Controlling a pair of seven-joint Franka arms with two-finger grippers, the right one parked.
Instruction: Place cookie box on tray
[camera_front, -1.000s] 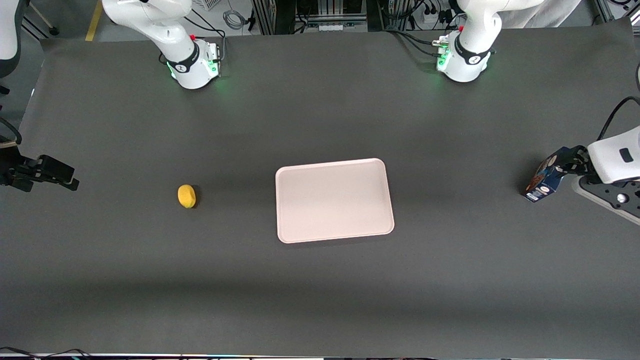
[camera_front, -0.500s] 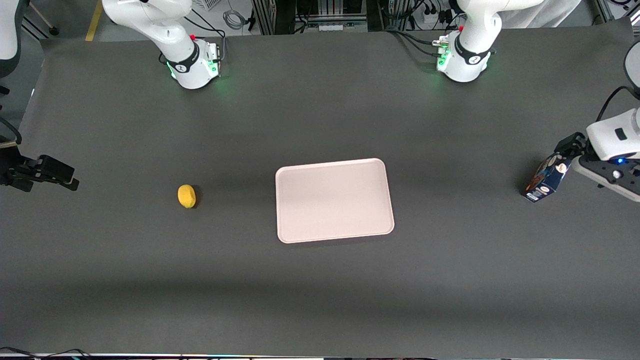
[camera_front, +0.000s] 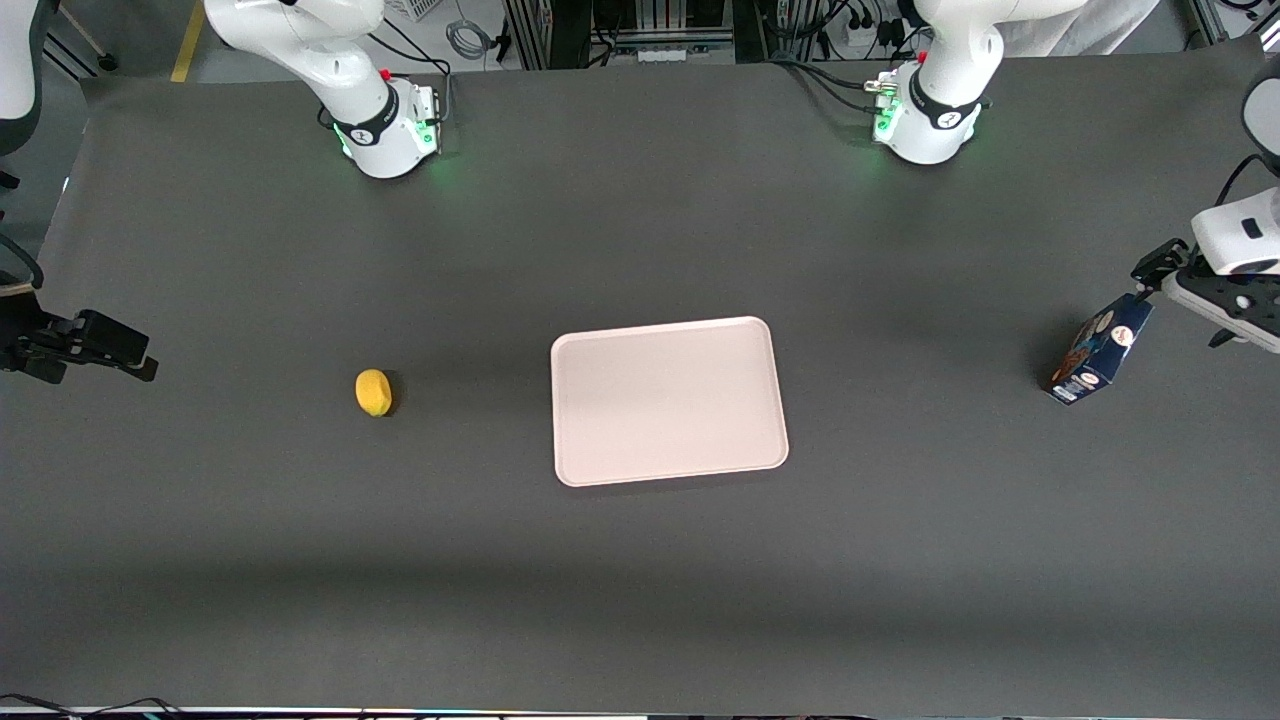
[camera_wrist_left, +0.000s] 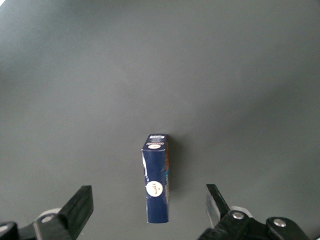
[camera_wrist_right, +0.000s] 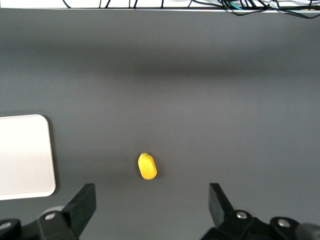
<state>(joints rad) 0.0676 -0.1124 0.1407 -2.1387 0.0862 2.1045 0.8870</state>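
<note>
Claw (camera_wrist_left: 149, 210): mine, spread wide and holding nothing — in the wrist view one finger (camera_wrist_left: 80, 207) shows on each side of the carton with open bench between finger and cardboard. In the front view it hangs at the working arm's end of the bench, just above the carton and a little farther from the front camera.

Cookie box (camera_front: 1098, 349): standing on the bench (camera_front: 640, 580) on a small face, leaning somewhat in the front view, well apart from the tray. From my wrist I look down on its narrow navy edge (camera_wrist_left: 156, 185), with the round white logo showing.

Tray (camera_front: 668, 400): pale pink, flat on the bench near the middle, nothing on it.

Bystander: a yellow lump (camera_front: 374, 391) lies toward the parked arm's end, near the tray but not touching — no part of this job.

Step in hand: the grasp, as I judge it. Task barely begun; carton not yet lifted.

Method advised: centre the narrow edge between my fingers, descend straight, and close across the two broad faces, which lie square to my closing line as far as the wrist view shows.

Risk: a tall, light carton on a small footing — a finger touching first on one side could tip it. Both fingers should meet it together, gripping low enough to hold firm.

Carry: lift clear before travelling, then set down well inside the tray's rim.
</note>
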